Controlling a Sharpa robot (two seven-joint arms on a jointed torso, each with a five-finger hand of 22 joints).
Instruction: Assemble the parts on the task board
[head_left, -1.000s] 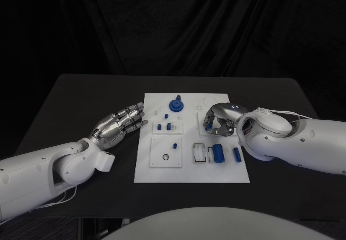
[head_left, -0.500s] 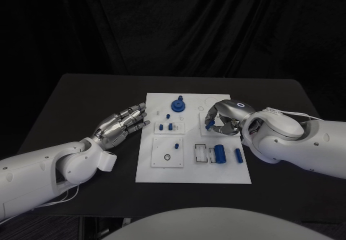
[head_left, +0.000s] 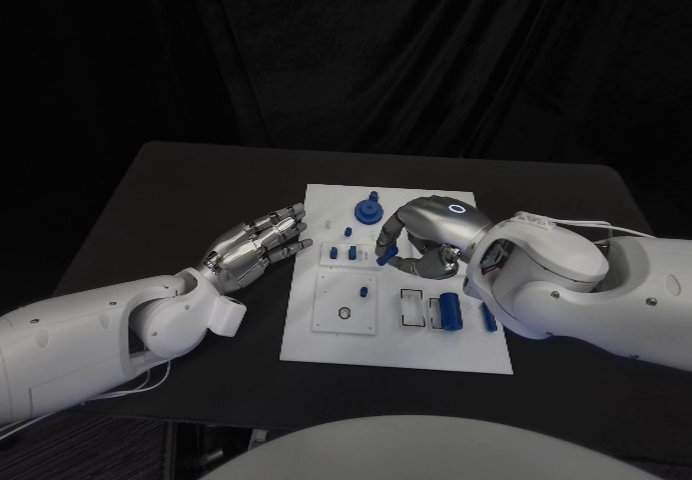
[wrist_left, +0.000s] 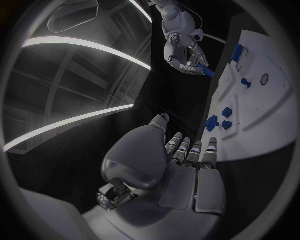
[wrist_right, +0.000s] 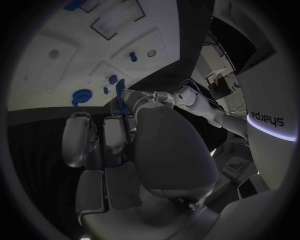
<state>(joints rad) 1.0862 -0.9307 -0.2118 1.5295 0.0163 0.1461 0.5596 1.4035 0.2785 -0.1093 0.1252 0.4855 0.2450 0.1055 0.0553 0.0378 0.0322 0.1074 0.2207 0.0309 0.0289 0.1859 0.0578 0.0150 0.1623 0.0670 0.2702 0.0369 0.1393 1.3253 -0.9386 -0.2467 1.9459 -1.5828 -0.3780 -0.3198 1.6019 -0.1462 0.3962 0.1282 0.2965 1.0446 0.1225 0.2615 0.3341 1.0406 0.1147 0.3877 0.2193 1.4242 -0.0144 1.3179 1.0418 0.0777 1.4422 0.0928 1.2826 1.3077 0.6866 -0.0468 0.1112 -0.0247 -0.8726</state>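
Blue part (head_left: 385, 256) pinched in right hand (head_left: 414, 243) above task board (head_left: 397, 345)

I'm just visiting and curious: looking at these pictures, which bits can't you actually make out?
- In the head view, the right hand covers part of the task board, so what lies under it is hidden.
- The blue part it holds shows in the left wrist view, but too small to tell its shape.
- In the right wrist view, the palm hides the grip.
- The left hand hides the table beneath.
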